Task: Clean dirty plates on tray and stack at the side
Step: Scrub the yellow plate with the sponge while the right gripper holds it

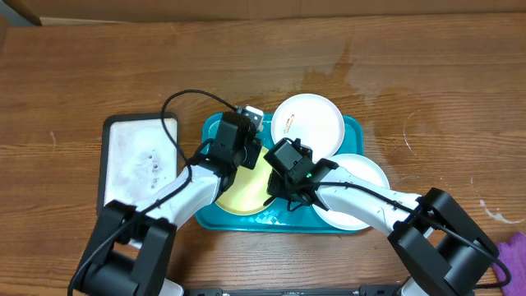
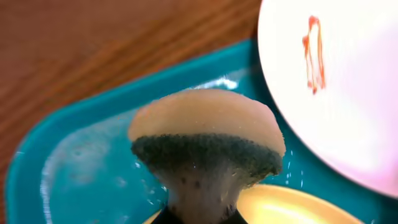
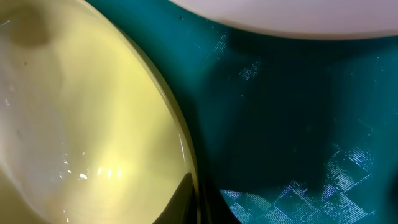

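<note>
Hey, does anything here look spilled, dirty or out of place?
Yes. A wet-looking patch darkens the table beyond the tray, near its far right corner. The far white plate carries an orange smear, and the near white plate hangs over the tray's right rim.

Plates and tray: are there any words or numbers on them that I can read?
None: no words, numbers, labels or signs can be read in any view.
The orange mark on the white plate is a smear, not writing.
The teal tray, yellow plate and sponge are plain.
The dark specks on the white tray are spots, not letters.
</note>
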